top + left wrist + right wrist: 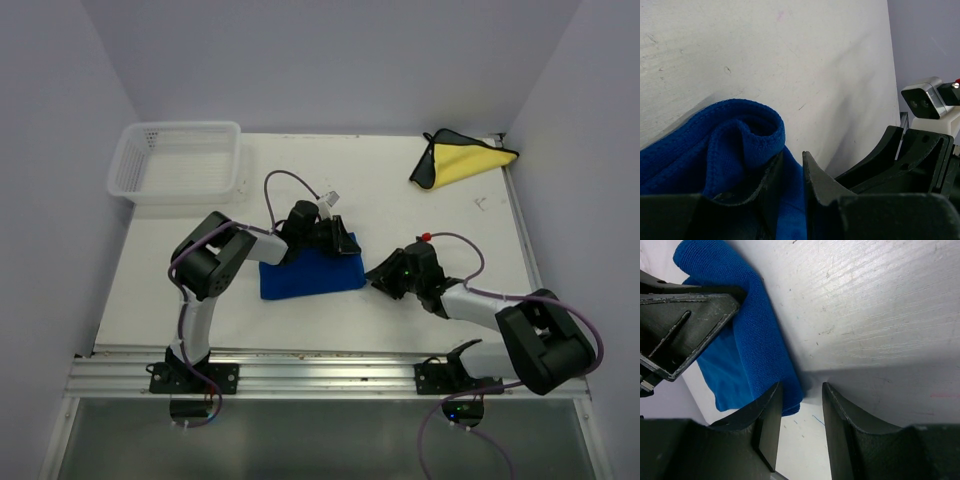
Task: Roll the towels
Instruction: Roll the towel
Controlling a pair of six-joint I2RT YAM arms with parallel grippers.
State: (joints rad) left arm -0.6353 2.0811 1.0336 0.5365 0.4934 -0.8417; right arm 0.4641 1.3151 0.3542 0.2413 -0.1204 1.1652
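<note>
A: Left claw (338, 238), state being noted?

B: It is being held narrow. A fold of the blue towel (310, 275) is being pinched between its fingers (817, 185). In the left wrist view, a curled edge of the cloth is being seen just beside one finger, rising above the fingertip.

A: Right claw (380, 272)?

B: It is being held part open, with nothing being gripped. A corner of the blue towel is being seen against the inner side of one finger (767, 415), reaching partly into the gap. Bare counter (420, 220) is being seen through the rest of the gap.

A: Placement of the blue towel?

B: It is being seen flat on the counter between the two claws. Its far edge is being held by the left claw, and its end is being met by the right claw's tips.

A: Other items?

B: The yellow towel (468, 160), folded with dark edging showing, is being seen well beyond the right claw at the counter's far corner. The white basket (175, 190) is being seen well beyond the left claw, apart from both towels.
</note>
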